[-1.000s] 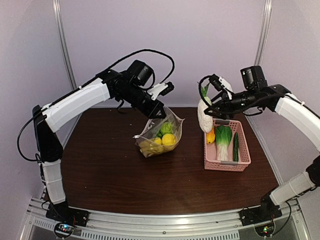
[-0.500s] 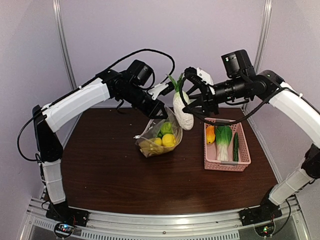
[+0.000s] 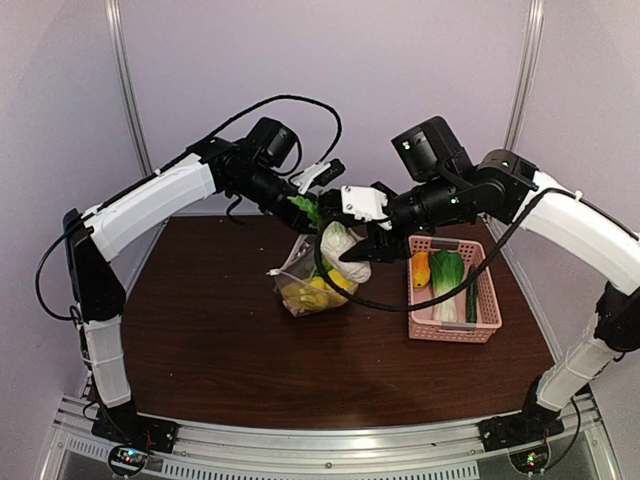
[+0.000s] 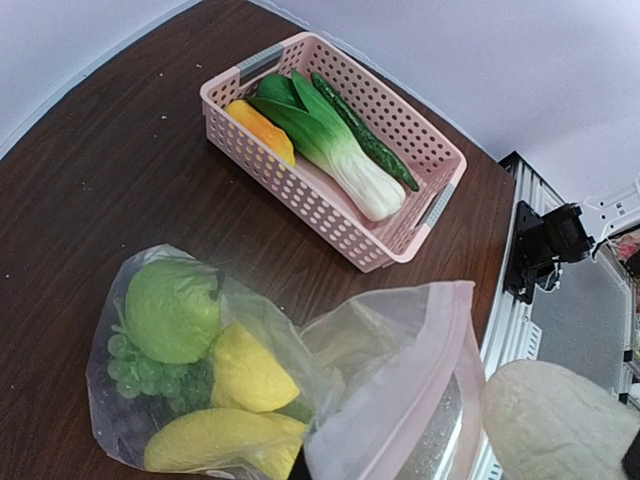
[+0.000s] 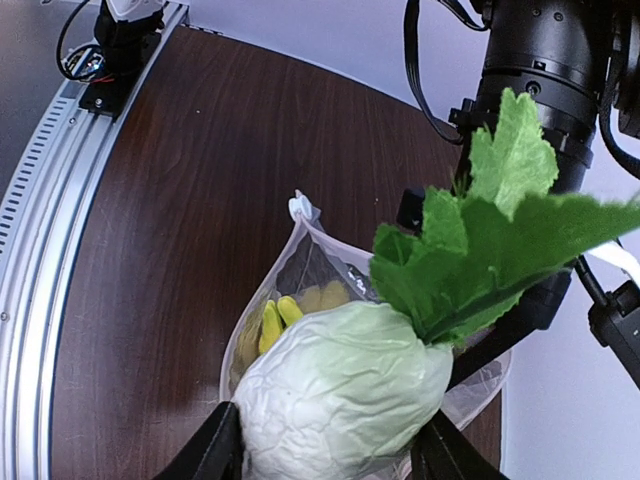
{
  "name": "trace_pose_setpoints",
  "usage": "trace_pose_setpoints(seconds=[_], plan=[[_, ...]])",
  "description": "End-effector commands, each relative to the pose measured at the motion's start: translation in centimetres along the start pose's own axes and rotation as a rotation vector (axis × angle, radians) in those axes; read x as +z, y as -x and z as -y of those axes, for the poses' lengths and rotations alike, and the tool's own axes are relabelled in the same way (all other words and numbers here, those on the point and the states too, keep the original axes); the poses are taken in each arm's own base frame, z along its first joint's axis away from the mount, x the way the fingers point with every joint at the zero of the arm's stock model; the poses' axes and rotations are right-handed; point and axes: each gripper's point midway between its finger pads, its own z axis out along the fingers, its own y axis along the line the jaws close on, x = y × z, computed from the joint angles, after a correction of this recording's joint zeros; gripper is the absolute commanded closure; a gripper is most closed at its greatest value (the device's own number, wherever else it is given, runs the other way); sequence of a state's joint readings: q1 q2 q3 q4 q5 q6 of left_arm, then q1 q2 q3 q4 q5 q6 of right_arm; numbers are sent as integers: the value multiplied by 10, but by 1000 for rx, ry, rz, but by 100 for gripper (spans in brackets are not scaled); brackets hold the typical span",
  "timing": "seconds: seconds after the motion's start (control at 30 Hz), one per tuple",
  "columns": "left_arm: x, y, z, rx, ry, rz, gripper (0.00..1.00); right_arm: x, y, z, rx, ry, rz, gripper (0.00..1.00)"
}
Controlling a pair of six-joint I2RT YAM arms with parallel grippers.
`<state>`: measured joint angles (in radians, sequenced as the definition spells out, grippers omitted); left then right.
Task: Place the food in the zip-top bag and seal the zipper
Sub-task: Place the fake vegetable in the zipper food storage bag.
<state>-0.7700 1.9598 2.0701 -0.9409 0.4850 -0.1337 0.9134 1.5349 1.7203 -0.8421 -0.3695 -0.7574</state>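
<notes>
White radish (image 5: pixel 340 390), pinched in your right tool (image 5: pixel 327 452), hangs over the zip-top bag (image 4: pixel 390 350), whose rim your left tool (image 3: pixel 298 212) grips above the worktop (image 3: pixel 200 330).

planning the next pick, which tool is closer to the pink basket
Right. The right tool holds the white radish over the zip-top bag, just left of the pink basket; the left tool grips that bag farther left.

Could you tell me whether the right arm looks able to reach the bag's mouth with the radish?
Probably yes: the left gripper holds the bag with its mouth up and open, the radish in the right gripper hangs just above it, and nothing lies between them.
</notes>
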Motion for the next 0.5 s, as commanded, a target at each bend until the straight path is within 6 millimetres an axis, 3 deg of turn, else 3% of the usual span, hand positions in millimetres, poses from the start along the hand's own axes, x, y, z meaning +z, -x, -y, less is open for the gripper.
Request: trace_pose_setpoints(seconds=[0.0, 0.27, 0.47], plan=[[-6, 13, 15, 25, -72, 57, 100, 6, 7, 19, -60, -96, -58, 60], [-9, 15, 20, 28, -89, 63, 100, 19, 11, 25, -114, -132, -81, 57], [-11, 15, 22, 31, -96, 66, 100, 34, -11, 9, -195, -118, -176, 50]])
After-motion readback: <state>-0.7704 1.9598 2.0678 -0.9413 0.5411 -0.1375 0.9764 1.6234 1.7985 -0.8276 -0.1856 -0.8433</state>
